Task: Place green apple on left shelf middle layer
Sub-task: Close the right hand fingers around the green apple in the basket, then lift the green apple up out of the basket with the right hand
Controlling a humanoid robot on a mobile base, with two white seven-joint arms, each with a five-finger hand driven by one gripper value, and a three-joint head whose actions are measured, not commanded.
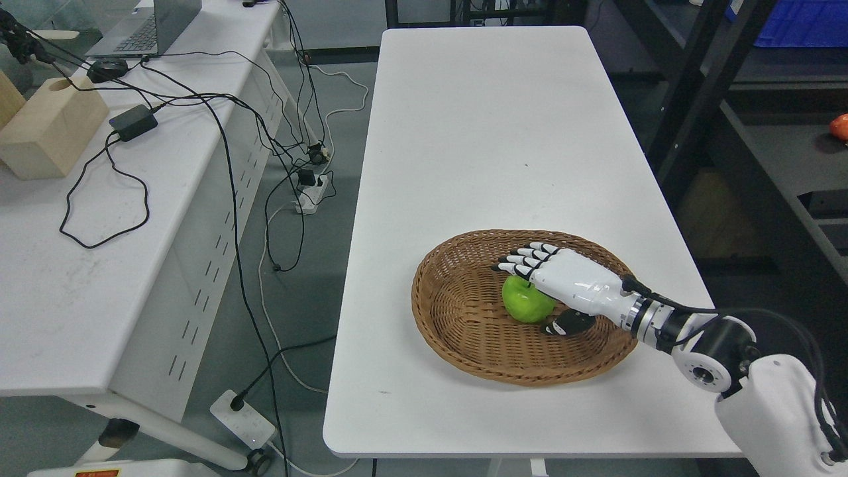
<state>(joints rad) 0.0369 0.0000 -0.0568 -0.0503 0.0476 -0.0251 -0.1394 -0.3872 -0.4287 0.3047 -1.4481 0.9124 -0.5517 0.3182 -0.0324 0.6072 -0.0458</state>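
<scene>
On the left desk sit one wooden block and one laptop. One wicker basket holds one green apple; the right hand rests over it, fingers loosely spread, thumb beside it, not clamped.

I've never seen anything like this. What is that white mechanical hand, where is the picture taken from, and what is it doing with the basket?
You are looking down through a camera on a humanoid robot's head. The white arm coming in from the lower right ends in its right hand, built with jointed fingers like yours. It reaches into a shallow wicker basket on a white table. The hand lies over a green apple, fingers above and thumb beside it, but a firm grip is not clear yet. The left arm is out of view. The desk at left holds a laptop and cables.
</scene>
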